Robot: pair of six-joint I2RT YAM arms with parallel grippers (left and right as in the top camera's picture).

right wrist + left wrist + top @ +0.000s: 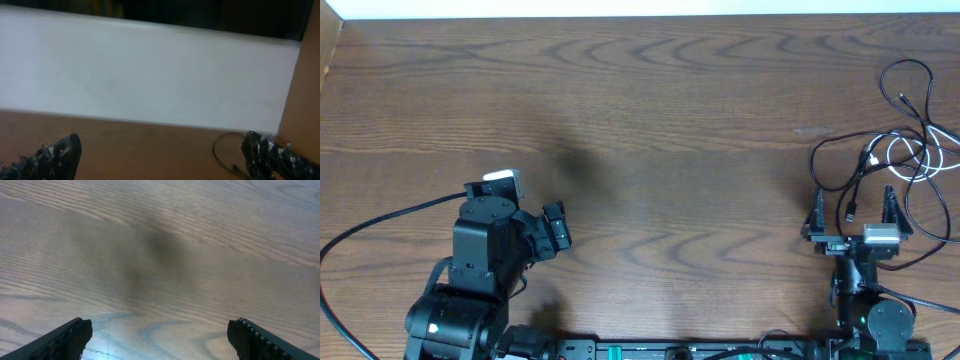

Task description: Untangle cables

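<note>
**Cables still tangled at far right — right hand nearest, both hands released**

Cables lie in a loose knot on the desk at the far right side: several thin black cords looping over one white cord, with small plug ends showing. One black loop reaches toward the far edge; other strands trail down the right side past the right arm.

Right hand: fingers spread wide, gripping nothing. The knot sits just beyond it and a little to its right; a black strand with a plug end hangs into the gap between the fingers in the overhead view — whether it touches, cannot tell. The right wrist view is blurred and shows only a thin black loop near the right finger.

Left hand: released, empty, over bare wood on the left, well apart from the cables.

Judgement: no separation done yet. The tangle has no single long axis; its spread runs roughly near-to-far. The right arm is clearly the nearer one, and a reach forward, rightward and well down should meet the strands.
</note>
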